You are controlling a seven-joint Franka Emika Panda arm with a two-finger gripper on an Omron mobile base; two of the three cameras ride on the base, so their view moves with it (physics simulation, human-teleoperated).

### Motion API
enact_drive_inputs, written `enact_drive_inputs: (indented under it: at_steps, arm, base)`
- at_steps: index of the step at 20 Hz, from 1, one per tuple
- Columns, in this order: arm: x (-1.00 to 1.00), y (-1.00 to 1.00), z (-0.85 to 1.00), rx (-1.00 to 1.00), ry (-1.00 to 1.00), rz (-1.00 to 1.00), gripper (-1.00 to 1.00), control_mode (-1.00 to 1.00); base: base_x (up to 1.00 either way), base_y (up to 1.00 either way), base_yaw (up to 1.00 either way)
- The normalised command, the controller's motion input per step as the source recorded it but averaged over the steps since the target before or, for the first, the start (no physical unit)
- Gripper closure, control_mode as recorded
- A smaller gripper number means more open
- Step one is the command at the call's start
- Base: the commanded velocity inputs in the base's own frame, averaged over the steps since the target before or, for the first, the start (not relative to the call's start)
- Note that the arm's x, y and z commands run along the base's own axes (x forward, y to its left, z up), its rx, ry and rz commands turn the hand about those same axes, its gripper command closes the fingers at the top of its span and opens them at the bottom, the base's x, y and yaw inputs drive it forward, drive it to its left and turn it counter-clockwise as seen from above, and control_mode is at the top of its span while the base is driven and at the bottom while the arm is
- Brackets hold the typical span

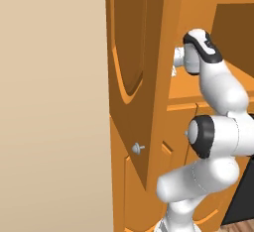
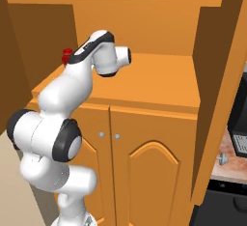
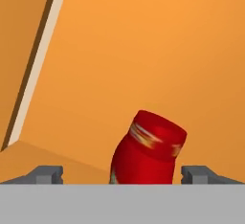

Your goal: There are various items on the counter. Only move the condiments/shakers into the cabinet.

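Red plastic ketchup bottle (image 3: 147, 152): tilted toward 1 o'clock, on orange wooden cabinet (image 3: 143, 50) shelf, between two-finger gripper (image 3: 123, 174) fingertips, spread apart, not touching.

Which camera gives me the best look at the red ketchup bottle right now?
The hand view: the red ketchup bottle sits large and close, leaning between the open gripper's fingertips. The right base view shows just its red cap peeking past the arm on the orange wooden cabinet's shelf. In the left base view the open cabinet door hides it.
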Motion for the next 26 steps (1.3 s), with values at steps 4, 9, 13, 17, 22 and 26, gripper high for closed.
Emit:
enact_drive_inputs:
  at_steps: [4, 9, 13, 17, 22, 26]
  arm:
    - [0.08, -0.39, 0.04, 0.00, -0.05, -0.06, -1.00, -1.00]
    - [-0.18, -0.57, 0.11, 0.00, -0.11, -0.04, -1.00, -1.00]
    - [-1.00, -0.35, 0.03, 0.00, -0.22, -0.09, -1.00, -1.00]
    - [-1.00, 0.00, 0.00, 0.00, -0.08, -0.31, -1.00, -1.00]
    - [-1.00, 0.19, 0.00, 0.00, 0.06, -0.39, -1.00, -1.00]
    - [-0.89, 0.11, 0.09, 0.00, 0.33, -0.45, -1.00, -1.00]
  base:
    - [0.00, 0.00, 0.00]
    - [0.00, 0.00, 0.00]
    - [0.00, 0.00, 0.00]
    - [0.00, 0.00, 0.00]
    - [0.00, 0.00, 0.00]
    - [0.00, 0.00, 0.00]
